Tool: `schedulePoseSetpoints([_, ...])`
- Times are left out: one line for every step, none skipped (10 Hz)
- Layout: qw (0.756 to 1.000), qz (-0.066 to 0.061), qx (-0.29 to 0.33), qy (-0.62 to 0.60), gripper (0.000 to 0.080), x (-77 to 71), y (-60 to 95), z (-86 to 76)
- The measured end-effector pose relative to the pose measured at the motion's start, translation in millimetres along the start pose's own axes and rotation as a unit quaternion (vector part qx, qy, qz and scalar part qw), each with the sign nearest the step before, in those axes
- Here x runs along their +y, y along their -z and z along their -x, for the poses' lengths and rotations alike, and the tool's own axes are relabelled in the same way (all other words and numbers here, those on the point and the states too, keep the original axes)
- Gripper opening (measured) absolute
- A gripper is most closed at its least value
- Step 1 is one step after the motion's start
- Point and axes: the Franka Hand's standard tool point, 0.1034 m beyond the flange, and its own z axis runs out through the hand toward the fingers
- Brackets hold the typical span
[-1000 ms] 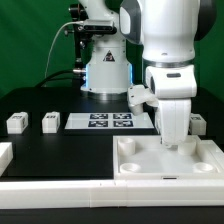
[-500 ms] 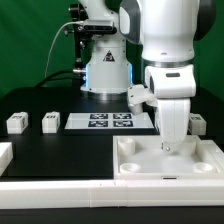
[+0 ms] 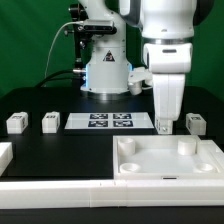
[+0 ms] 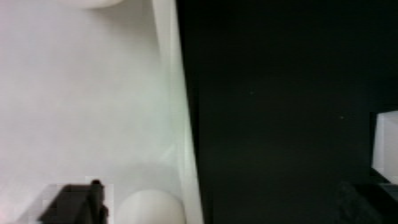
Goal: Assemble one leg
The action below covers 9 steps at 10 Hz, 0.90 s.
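The large white tray-like piece (image 3: 170, 162) lies at the front right, with round sockets in its corners. My gripper (image 3: 164, 126) hangs over its far edge, open and empty. In the wrist view the gripper (image 4: 222, 205) has its jaws wide apart, one dark finger (image 4: 71, 203) over the tray (image 4: 71, 110) and the other faint over the black table. A rounded white socket (image 4: 148, 208) lies between them. One leg (image 3: 197, 124) stands just to the exterior view's right of the gripper, and another behind it shows at the wrist view's edge (image 4: 386, 140). Two more legs (image 3: 15, 123) (image 3: 49, 122) stand at the left.
The marker board (image 3: 110, 122) lies flat at the table's middle, left of the gripper. The robot's base (image 3: 104, 70) stands behind it. A white block (image 3: 4, 154) shows at the left edge, and a white rail (image 3: 60, 190) runs along the front.
My gripper has risen out of the tray, from low over its far part to above its far edge. Nothing else has moved.
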Motion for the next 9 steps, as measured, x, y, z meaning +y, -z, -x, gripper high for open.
schedulePoseSetpoints([1.000,0.003,-0.001,-0.019,0.0649,-5.4,4.1,1.7])
schedulePoseSetpoints([1.000,0.004,-0.002,-0.028,0.0649,-9.5,6.8,3.5])
schedulePoseSetpoints([1.000,0.005,-0.002,-0.030,0.0649,-9.1,8.6,4.6])
schedulePoseSetpoints([0.999,0.004,-0.002,-0.039,0.0649,-9.3,7.9,4.6])
schedulePoseSetpoints([0.998,0.004,-0.002,-0.057,0.0649,-9.4,7.8,4.6])
schedulePoseSetpoints([0.998,0.004,-0.002,-0.064,0.0649,-9.4,7.6,4.6])
schedulePoseSetpoints([0.996,0.004,-0.002,-0.091,0.0649,-9.6,7.4,4.4])
schedulePoseSetpoints([0.987,0.003,-0.001,-0.164,0.0649,-9.8,7.4,3.6])
schedulePoseSetpoints([0.975,0.002,0.000,-0.221,0.0649,-10.4,7.0,3.7])
